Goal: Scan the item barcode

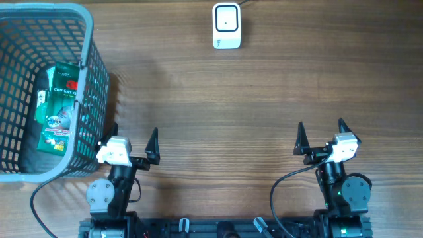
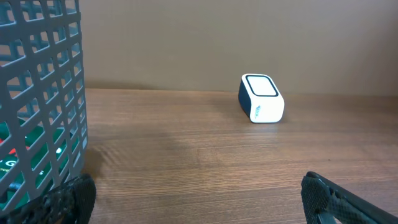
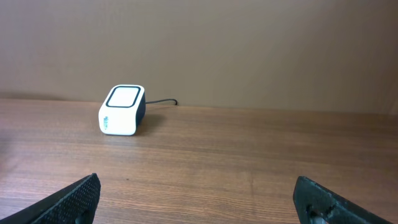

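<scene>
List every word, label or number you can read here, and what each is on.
"Comfort": on the green packet in the basket.
The rest of the packet's print is too small to read.
Small mark on the side of the scanner: too blurred to read.

One basket (image 1: 39, 8), one scanner (image 1: 226, 25), and seemingly just one green packet (image 1: 59, 106).

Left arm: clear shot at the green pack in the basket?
Probably yes, from above only. The basket wall stands between the left arm and the pack; the basket is open on top and the jaws stand wide open.
</scene>
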`<act>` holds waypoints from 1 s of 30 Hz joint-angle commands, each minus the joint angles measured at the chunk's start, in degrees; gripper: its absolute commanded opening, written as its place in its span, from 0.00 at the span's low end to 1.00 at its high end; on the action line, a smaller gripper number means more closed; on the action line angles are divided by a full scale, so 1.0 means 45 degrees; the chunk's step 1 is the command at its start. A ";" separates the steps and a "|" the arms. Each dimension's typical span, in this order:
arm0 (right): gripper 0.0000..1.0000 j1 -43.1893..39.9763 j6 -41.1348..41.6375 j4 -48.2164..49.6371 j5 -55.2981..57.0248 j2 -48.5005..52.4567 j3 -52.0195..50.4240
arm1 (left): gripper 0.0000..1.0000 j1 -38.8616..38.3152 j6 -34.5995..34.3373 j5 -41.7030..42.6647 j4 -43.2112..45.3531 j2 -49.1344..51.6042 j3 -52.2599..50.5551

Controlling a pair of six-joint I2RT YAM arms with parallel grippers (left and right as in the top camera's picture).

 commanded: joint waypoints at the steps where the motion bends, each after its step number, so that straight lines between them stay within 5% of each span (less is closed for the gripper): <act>1: 1.00 0.0010 -0.0151 0.0029 -0.0199 -0.0078 -0.0034 | 1.00 -0.0092 0.0248 -0.0058 0.0078 0.0165 -0.0151; 9: 1.00 0.0005 -0.0151 0.0029 -0.0199 -0.0078 -0.0034 | 1.00 -0.0097 -0.0117 0.3925 0.2841 0.0520 0.0403; 12: 1.00 0.0005 -0.0151 0.0029 -0.0199 -0.0078 -0.0034 | 1.00 -0.0092 -0.1953 0.4328 0.4420 0.0811 0.1797; 16: 1.00 0.0005 -0.0151 0.0029 -0.0199 -0.0078 -0.0034 | 1.00 -0.0092 -0.2108 0.4386 0.4133 0.1719 0.4721; 23: 1.00 0.0005 -0.0151 0.0029 -0.0199 -0.0078 -0.0034 | 1.00 0.0121 -0.2050 0.4226 -0.1511 0.6975 1.1720; 25: 1.00 0.0005 -0.0151 0.0029 -0.0199 -0.0078 -0.0034 | 1.00 0.0602 -0.2040 0.3201 -0.4473 0.9452 1.4693; 30: 1.00 0.0005 -0.0155 0.0029 -0.0199 -0.0078 -0.0034 | 1.00 0.0743 -0.2006 0.2637 -0.7223 1.1720 1.5640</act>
